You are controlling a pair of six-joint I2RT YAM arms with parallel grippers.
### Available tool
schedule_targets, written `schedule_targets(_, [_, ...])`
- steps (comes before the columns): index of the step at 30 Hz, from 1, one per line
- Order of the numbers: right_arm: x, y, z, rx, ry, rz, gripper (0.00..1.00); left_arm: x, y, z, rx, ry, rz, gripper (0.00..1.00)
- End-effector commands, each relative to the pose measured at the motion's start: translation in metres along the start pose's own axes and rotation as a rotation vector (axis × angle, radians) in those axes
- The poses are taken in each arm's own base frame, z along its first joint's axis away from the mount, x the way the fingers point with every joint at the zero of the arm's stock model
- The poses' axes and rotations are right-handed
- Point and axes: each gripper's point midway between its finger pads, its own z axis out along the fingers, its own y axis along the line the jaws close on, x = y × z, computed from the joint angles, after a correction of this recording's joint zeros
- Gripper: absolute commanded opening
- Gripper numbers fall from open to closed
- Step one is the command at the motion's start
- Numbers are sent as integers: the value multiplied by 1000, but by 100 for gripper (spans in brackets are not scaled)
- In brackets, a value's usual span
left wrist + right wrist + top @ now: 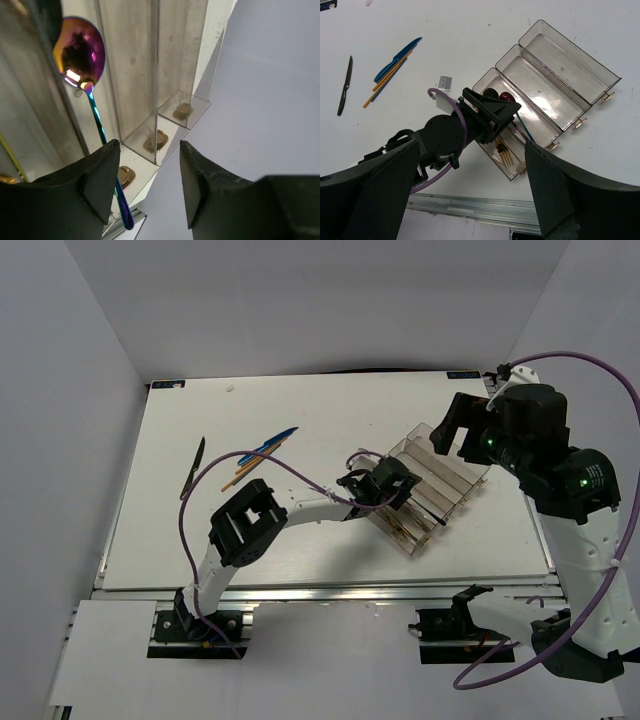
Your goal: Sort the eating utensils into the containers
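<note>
The tray [568, 64] is tinted smoky grey; the spoon [79, 50] in it is coloured iridescent purple-gold with a blue handle, and the fork [504, 156] gold. At nine o'clock from the tray, blue pieces [395, 61], gold-brown chopsticks [387, 80] and a black utensil [344, 86] are seen on the white table [470, 30].

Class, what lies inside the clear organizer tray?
A gold fork and an iridescent spoon lie in the tray. The left gripper covers part of both compartments.

Glossy iridescent metal spoon [80, 52], clear plastic tray [580, 75]
</note>
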Motion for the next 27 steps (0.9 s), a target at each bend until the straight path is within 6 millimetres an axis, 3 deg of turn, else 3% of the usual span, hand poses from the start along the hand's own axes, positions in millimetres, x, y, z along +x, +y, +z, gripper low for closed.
schedule_targets(1, [-13, 10, 1, -44, -53, -11, 89, -13, -48, -40, 88, -17, 5, 62])
schedule_targets(5, [-17, 15, 6, -61, -57, -7, 90, -42, -76, -62, 66, -114, 209, 77])
schedule_targets(6, [-18, 16, 6, -66, -59, -5, 89, -61, -68, -67, -7, -151, 272, 82])
schedule_targets(7, [-18, 17, 7, -68, -60, -4, 89, -80, -84, -78, -6, -211, 347, 89])
schedule_targets(9, [-17, 17, 8, -74, -60, -4, 89, -129, -82, -100, -86, -284, 470, 92])
schedule_targets(10, [-17, 18, 9, -80, -64, -3, 89, -166, -87, -116, -106, -344, 474, 92])
schedule_targets(12, [-11, 17, 12, -82, -54, -7, 89, -216, -54, -138, -269, -403, 580, 95])
schedule_targets(13, [-10, 18, 14, -90, -55, -7, 89, -263, -52, -160, -306, -472, 548, 95])
schedule_targets(15, [-4, 19, 19, -94, -40, -9, 89, -308, -14, -185, -451, -495, 598, 98])
schedule_targets(16, [-2, 20, 21, -106, -32, -10, 89, -345, -1, -199, -491, -512, 566, 98])
schedule_targets(18, [2, 23, 28, -121, -21, -9, 89, -380, 13, -228, -578, -543, 617, 98])
schedule_targets(19, [4, 26, 29, -134, -12, -12, 89, -406, 26, -247, -652, -569, 601, 98])
schedule_targets(21, [10, 27, 37, -138, 9, -15, 89, -435, 44, -266, -766, -564, 666, 98])
schedule_targets(25, [30, 31, 53, -172, 87, -33, 89, -460, 75, -280, -922, -471, 757, 98])
schedule_targets(27, [41, 35, 61, -192, 135, -36, 89, -464, 85, -273, -906, -394, 774, 98])
